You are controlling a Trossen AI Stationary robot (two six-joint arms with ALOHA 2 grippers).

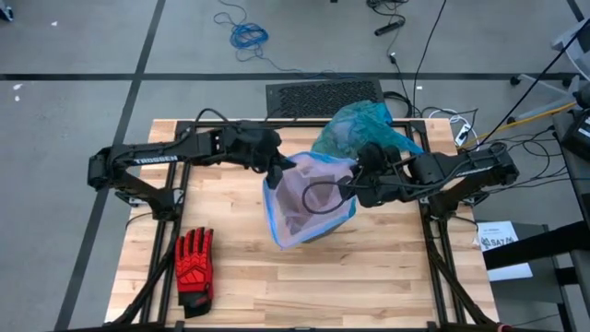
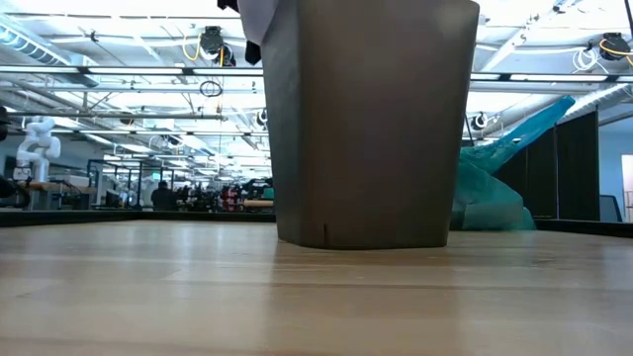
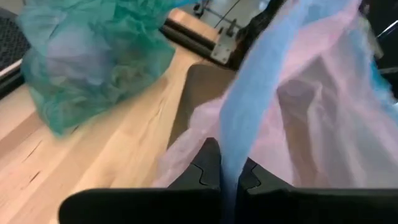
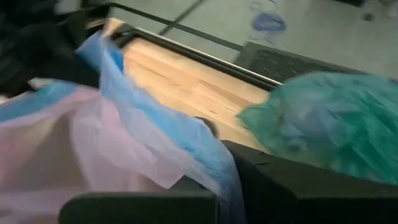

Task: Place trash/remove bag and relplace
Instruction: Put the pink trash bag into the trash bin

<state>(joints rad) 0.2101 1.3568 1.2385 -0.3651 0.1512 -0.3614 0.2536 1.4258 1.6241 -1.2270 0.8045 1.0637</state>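
Observation:
The teal-green bag (image 1: 358,129) lies bunched on the table's far side, behind the bin; it also shows in the low view (image 2: 490,188) and both wrist views (image 3: 93,56) (image 4: 323,124). A grey-brown bin (image 2: 366,119) stands mid-table. A pale lilac bag with a blue rim (image 1: 309,198) is spread over the bin's mouth. My left gripper (image 1: 275,171) is shut on its left side and my right gripper (image 1: 355,180) is shut on its right side. The trash is hidden. My left gripper pinches the lilac bag's blue rim (image 3: 235,146) between its two fingers, coming from the table's left and slanting down. The plastic runs up and away from the fingers, over the bin's edge (image 3: 196,93). My right gripper pinches the blue rim (image 4: 214,168) on the opposite side between its two fingers, coming from the table's right and slanting down. The rim stretches from there toward the other arm, with loose lilac plastic (image 4: 93,149) sagging below it.
A red-and-black glove (image 1: 194,267) lies near the table's front left corner. A black mat (image 1: 323,97) and cables lie on the floor beyond the far edge. A white paper (image 1: 502,244) sits off the table's right side.

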